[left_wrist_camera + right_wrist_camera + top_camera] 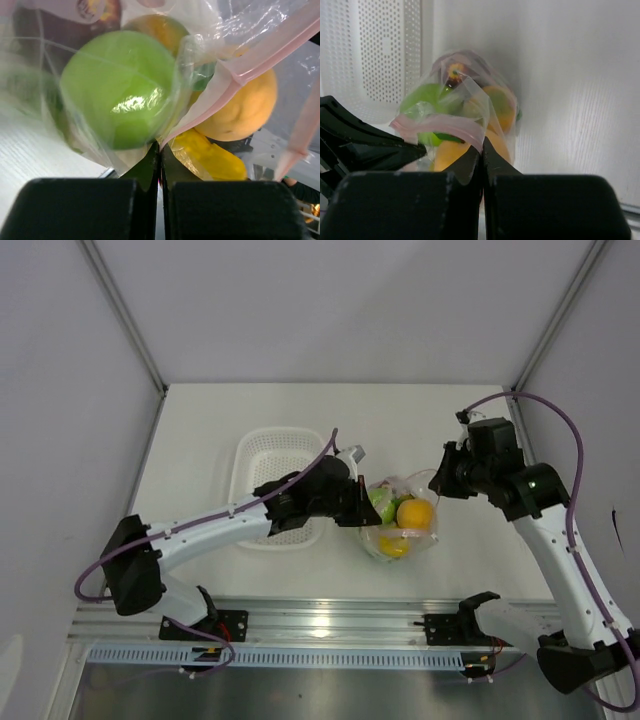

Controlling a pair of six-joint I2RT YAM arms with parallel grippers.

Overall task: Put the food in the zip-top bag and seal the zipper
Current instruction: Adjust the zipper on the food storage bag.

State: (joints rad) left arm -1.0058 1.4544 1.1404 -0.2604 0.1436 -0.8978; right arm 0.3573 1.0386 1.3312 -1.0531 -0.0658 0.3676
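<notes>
The zip-top bag [400,523] lies on the table [200,440], just right of the white perforated basket [262,455]. It holds a lime-green fruit [117,90], an orange-yellow fruit [240,112] and a dark red apple [45,35]. The left gripper [160,150] has its fingers pressed together, pinching bag film beside the pink zipper [240,75]. The right gripper [481,150] has its fingers pressed together, pinching the bag's opposite side.
</notes>
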